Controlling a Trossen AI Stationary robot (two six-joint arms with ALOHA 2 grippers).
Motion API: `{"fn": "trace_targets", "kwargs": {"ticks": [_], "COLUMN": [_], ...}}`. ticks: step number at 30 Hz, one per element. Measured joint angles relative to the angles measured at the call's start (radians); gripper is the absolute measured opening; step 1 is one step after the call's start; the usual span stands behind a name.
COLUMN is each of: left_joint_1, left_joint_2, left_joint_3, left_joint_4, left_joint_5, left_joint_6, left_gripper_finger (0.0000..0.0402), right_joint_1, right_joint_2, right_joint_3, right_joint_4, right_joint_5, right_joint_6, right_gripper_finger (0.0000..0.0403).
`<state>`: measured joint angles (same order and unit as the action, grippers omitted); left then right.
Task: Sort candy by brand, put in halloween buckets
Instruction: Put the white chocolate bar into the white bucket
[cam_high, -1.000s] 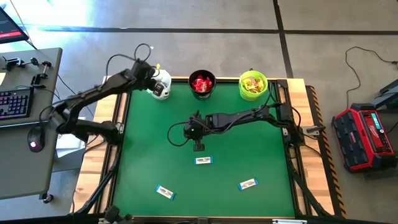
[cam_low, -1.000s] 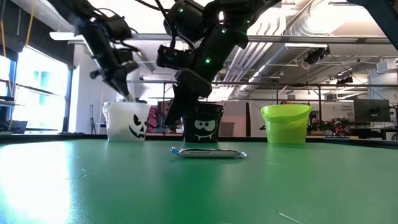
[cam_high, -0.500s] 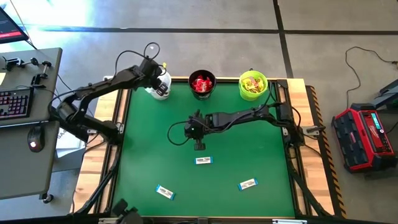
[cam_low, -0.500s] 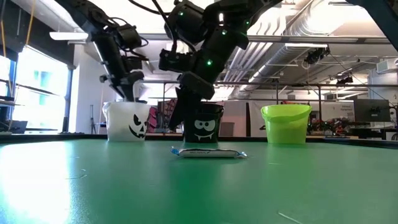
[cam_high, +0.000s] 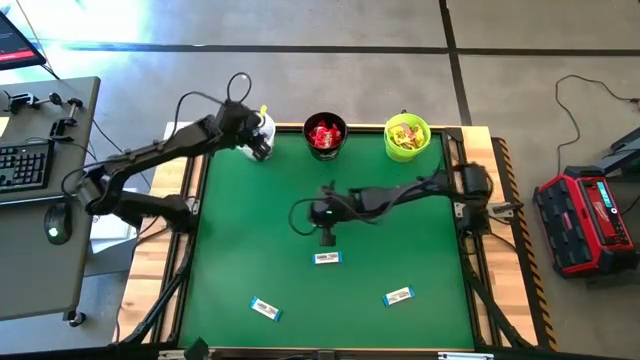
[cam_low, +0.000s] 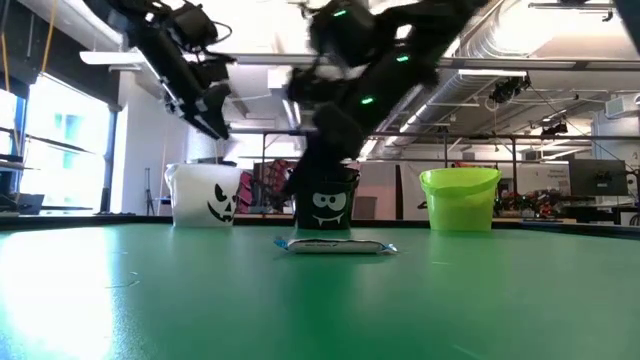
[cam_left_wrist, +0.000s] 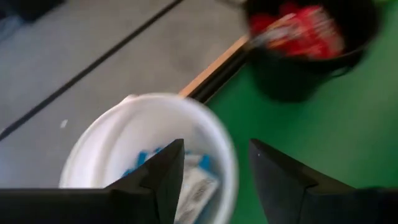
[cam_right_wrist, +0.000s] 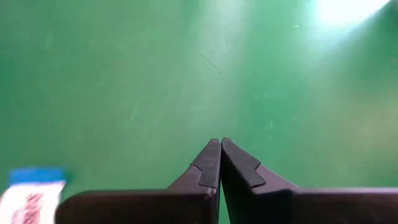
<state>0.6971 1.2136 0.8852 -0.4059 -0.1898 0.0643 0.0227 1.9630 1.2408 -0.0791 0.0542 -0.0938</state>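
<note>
High view, near to far: three white-and-blue bars (cam_high: 327, 258) lie on the desk (cam_high: 240, 230) lower centre. Right gripper (cam_high: 326, 236), jaws pressed together, must open to grab one. Upper left, left gripper (cam_high: 256, 148), jaws spread, over white bucket (cam_left_wrist: 149, 134).

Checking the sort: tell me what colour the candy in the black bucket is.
Red candy in the black bucket; clearest in the high view.

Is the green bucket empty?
No, the high view shows the green bucket holding a heap of yellow-and-pink candy.
</note>
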Motion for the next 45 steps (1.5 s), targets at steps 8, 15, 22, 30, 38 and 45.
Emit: {"fn": "trace_targets", "kwargs": {"ticks": [8, 15, 22, 30, 38, 45], "left_joint_1": [-0.197, -0.389, -0.668, -0.953, -1.056, -1.059], "left_joint_2": [-0.171, -0.220, -0.132, 0.113, 0.326, 0.465], "left_joint_3": [-0.129, -0.187, -0.271, -0.282, -0.244, -0.153], "left_joint_4": [0.176, 0.182, 0.289, 0.549, 0.688, 0.646], "left_joint_5": [0.004, 0.107, 0.267, 0.100, -0.175, -0.182], "left_joint_6": [-0.004, 0.038, 0.190, 0.368, 0.615, 0.805], "left_gripper_finger": [0.0169, 0.0168, 0.0168, 0.0168, 0.0168, 0.0167], "right_joint_1": [0.121, 0.237, 0.295, 0.333, 0.334, 0.334], "right_joint_2": [-0.245, -0.256, -0.263, -0.265, -0.265, -0.265], "right_joint_3": [-0.297, -0.353, -0.354, -0.354, -0.354, -0.354], "right_joint_4": [0.053, 0.027, -0.018, -0.056, -0.074, -0.098], "right_joint_5": [0.026, 0.001, 0.072, 0.146, 0.128, 0.124], "right_joint_6": [0.177, 0.310, 0.384, 0.430, 0.457, 0.463], "right_gripper_finger": [0.0000, 0.0032, 0.0104, 0.0075, 0.0067, 0.0067]}}
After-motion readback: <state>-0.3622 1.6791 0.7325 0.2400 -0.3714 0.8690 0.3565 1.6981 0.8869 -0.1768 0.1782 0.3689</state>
